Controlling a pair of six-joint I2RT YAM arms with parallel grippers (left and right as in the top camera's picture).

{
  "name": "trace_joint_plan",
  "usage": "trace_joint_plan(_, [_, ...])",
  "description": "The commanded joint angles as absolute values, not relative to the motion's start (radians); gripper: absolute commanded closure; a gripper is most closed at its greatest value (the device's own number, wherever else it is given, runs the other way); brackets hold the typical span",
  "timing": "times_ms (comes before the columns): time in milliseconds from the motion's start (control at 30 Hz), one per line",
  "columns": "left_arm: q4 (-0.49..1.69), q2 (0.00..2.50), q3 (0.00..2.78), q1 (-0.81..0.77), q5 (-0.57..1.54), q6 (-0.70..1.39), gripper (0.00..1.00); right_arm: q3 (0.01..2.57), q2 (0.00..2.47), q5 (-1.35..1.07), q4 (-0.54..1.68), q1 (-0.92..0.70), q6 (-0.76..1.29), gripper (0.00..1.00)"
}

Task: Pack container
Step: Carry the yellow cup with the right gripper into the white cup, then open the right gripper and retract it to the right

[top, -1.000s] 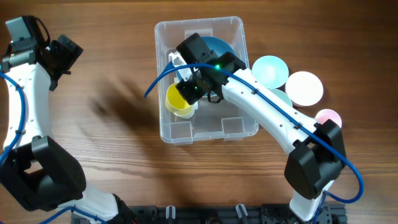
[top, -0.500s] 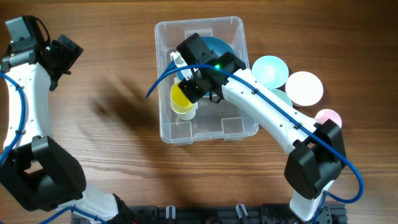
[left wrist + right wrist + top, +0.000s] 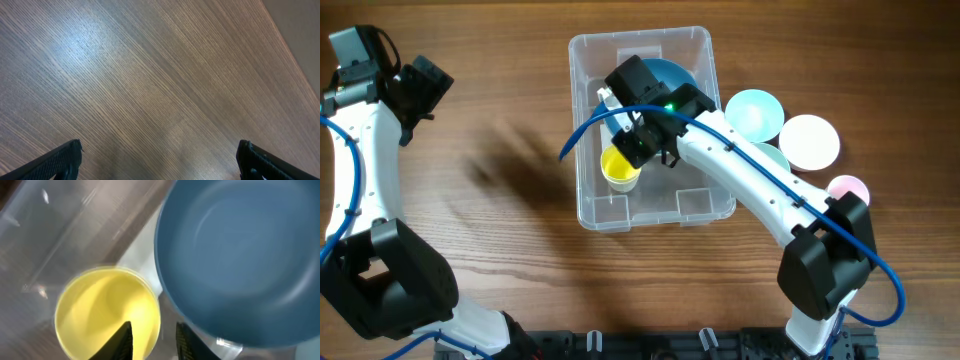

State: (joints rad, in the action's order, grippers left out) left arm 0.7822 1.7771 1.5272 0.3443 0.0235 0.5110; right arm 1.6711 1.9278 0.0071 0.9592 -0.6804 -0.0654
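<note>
You work over a brown wood-grain table [image 3: 500, 120]; the container [image 3: 588, 205] sits mid-table, far side, a blue bowl [image 3: 240, 255] inside. Your right gripper [image 3: 152, 340] is partly open around the rim of a yellow cup [image 3: 620, 167] on the bin floor. It looks light, rigid, slippery. The left gripper [image 3: 160, 160] hangs wide apart, empty.

Overhead looks straight down on your whole table [image 3: 500, 220]. Left wrist faces bare wood close up. Right wrist sits very close above the yellow cup [image 3: 107, 312] and blue bowl [image 3: 240, 260], both also visible overhead.
</note>
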Motion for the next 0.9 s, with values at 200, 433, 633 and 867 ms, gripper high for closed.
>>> trace_joint_plan(200, [0.783,1.785,1.537,0.347,0.025,0.506,0.00,1.672,1.851,0.032,1.084,-0.533,0.086,0.82])
trace_joint_plan(433, [0.783,1.784,1.537,0.347,0.025,0.506,0.00,1.634,1.855,-0.060,1.104,-0.498,0.089,0.96])
trace_joint_plan(633, [0.783,1.784,1.537,0.347,0.025,0.506,0.00,1.509,1.855,-0.171,0.996,-0.514,0.178,0.95])
trace_joint_plan(867, [0.783,1.784,1.537,0.347,0.025,0.506,0.00,1.452,1.855,-0.239,0.929,-0.523,0.210,0.96])
